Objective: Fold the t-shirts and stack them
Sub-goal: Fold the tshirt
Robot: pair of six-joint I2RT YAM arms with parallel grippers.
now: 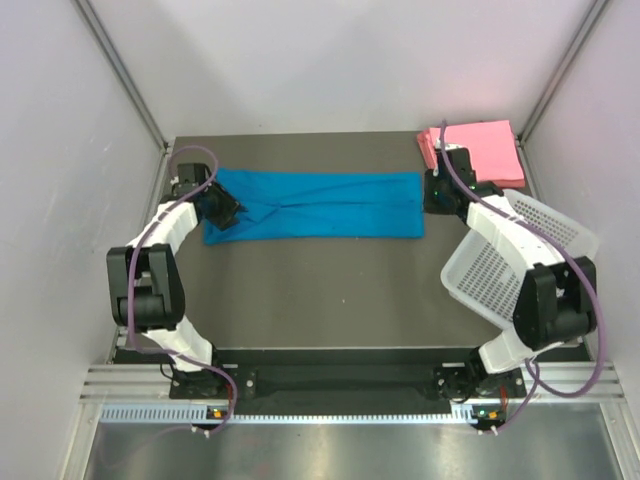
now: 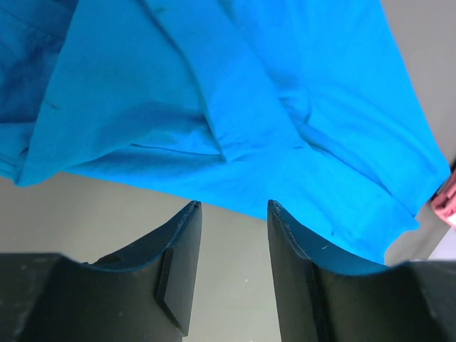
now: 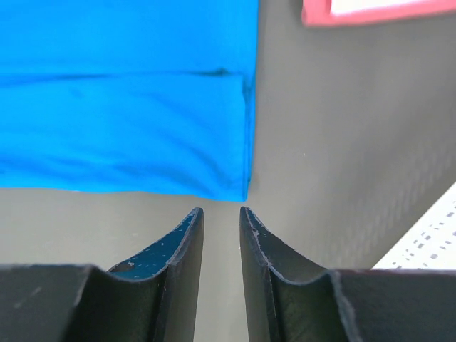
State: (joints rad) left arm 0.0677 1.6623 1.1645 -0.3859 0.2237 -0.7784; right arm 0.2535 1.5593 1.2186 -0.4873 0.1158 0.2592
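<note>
1 t-shirt (image 1: 320, 203) lies stretched left to right across the far half of the table (image 1: 330, 290); the folded t-shirts (image 1: 478, 145) sit stacked in the far right corner, behind and right of its right end; the basket (image 1: 475, 275) stands at the right edge, nearer than that stack; the left gripper (image 1: 228, 212) is at the stretched shirt's left end; the right gripper (image 1: 435, 195) is just beside its right end.

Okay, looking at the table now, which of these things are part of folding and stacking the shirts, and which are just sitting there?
Part of the job:
- blue t-shirt, laid out as a long folded strip between the two arms
- pink t-shirts, folded flat in the far right corner

Just lying about:
- white perforated basket, on the right side, partly under the right arm
</note>
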